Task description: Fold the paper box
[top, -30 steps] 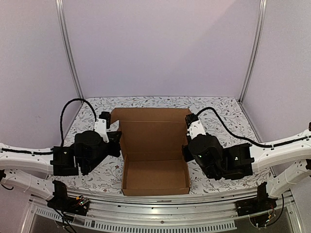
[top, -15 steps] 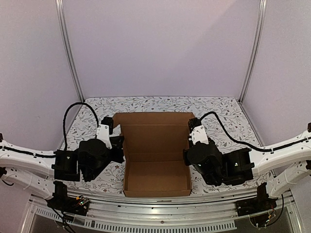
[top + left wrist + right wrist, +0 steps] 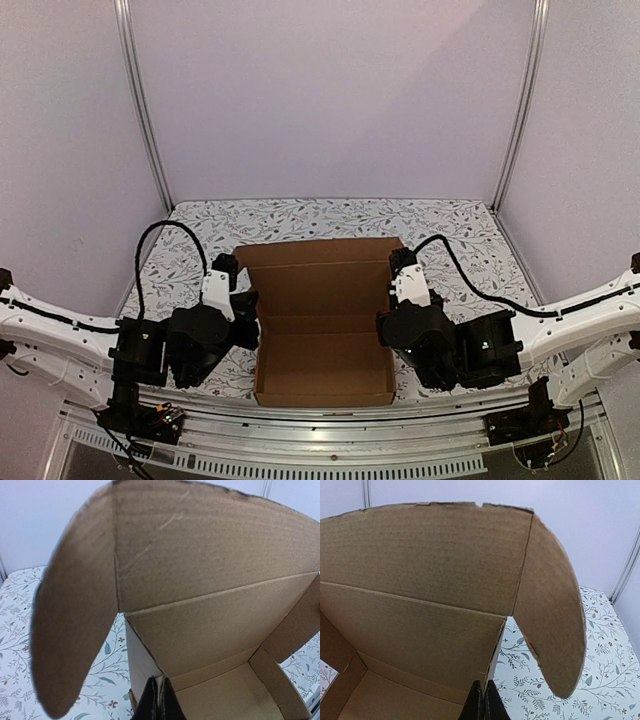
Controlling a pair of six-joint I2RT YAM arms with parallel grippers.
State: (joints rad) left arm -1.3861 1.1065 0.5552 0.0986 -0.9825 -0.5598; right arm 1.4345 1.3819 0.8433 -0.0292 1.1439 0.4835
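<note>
The paper box (image 3: 322, 362) is a brown cardboard tray standing open at the table's near middle, with its lid panel (image 3: 320, 265) raised behind it. My left gripper (image 3: 252, 325) is shut on the lid's left side flap; in the left wrist view its fingertips (image 3: 159, 705) pinch that flap, with the lid's rounded ear flap (image 3: 75, 630) hanging at left. My right gripper (image 3: 386, 322) is shut on the lid's right side flap; the right wrist view shows it (image 3: 483, 705) clamping that flap (image 3: 496, 650), with the other rounded ear flap (image 3: 552, 620) at right.
A floral tablecloth (image 3: 455, 230) covers the table. Pale walls and aluminium posts (image 3: 140, 110) close in the back and sides. Black cables (image 3: 160, 235) loop up from both wrists. A metal rail (image 3: 320, 440) runs along the near edge.
Both wrists have drawn back toward the near edge while still pinching the lid's side flaps. The lid panel has swung up and forward, so its top edge now sits closer.
</note>
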